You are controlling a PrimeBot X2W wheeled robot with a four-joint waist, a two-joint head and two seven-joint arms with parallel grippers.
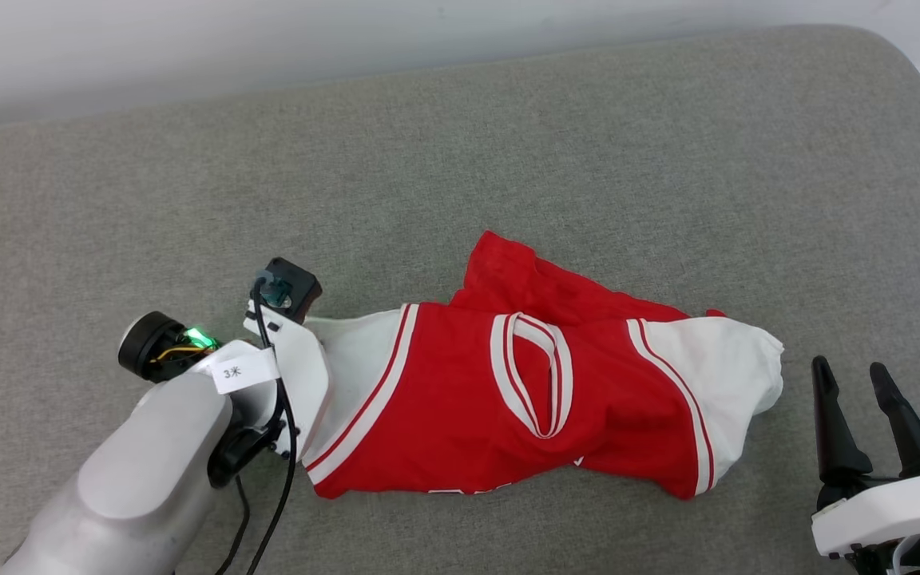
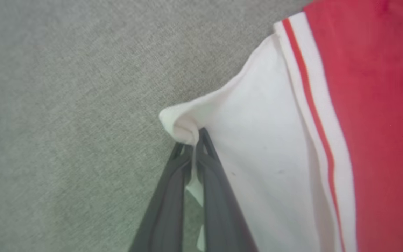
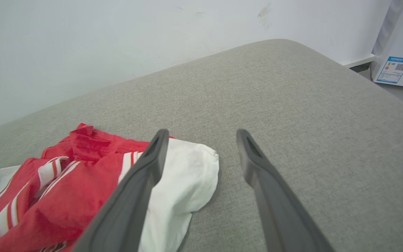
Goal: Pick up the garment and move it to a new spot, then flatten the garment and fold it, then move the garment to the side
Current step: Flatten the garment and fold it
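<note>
Sleeve edge of the garment sits pinched in the left jaws; right jaws stand wide open, empty

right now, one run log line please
left gripper: jaws shut on garment sleeve | right gripper: jaws open, empty | garment: crumpled on grey cushion

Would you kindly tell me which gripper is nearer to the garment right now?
Left. The left gripper is shut on the garment, pinching the edge of one white sleeve. The right gripper stands open beside the other white sleeve, apart from it.
</note>
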